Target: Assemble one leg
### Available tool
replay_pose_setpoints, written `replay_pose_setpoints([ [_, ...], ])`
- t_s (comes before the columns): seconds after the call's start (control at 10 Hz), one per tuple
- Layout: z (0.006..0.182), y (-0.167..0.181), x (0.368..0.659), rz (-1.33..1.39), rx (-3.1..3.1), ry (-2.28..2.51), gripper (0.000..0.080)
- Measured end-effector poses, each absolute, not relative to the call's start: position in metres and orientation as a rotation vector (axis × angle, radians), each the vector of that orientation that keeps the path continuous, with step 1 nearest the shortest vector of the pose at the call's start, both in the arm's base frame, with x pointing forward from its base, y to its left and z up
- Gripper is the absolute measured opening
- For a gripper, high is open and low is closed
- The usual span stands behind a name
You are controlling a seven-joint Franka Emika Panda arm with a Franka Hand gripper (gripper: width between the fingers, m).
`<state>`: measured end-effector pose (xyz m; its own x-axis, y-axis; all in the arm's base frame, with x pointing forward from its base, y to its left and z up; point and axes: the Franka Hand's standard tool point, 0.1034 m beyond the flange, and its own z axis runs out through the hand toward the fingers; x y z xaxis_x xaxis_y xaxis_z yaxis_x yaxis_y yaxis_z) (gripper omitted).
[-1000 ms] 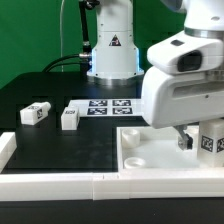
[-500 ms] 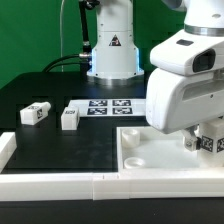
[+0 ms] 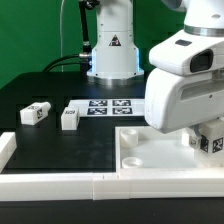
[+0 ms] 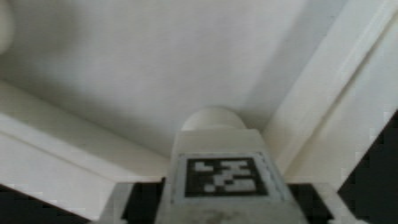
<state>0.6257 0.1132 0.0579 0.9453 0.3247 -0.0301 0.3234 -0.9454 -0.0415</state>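
White hand (image 3: 207, 140) low over panel (image 3: 150, 152), gripping leg (image 4: 221, 160).

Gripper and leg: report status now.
Gripper shut on leg, over white panel. Two spare legs lie apart on table. Nothing visible in the way.

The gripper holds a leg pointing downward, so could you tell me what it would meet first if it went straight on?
Most likely the white panel: in the wrist view the leg in the gripper points at its surface, though the remaining gap is unclear.

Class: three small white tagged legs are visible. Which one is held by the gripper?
The leg at the exterior view's right, over the white panel, held in the gripper. The other two legs lie loose on the black table.
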Motion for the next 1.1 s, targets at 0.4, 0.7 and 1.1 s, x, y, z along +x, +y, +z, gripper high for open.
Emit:
replay_pose_setpoints([
  [0.4,0.057,0.114,0.625,0.082,-3.063,0.361,0.0284],
  [0.7,0.055,0.105,0.622,0.106,-2.953,0.926,0.0284],
  [1.1,0.056,0.085,0.62,0.089,-2.874,1.336,0.0285],
])
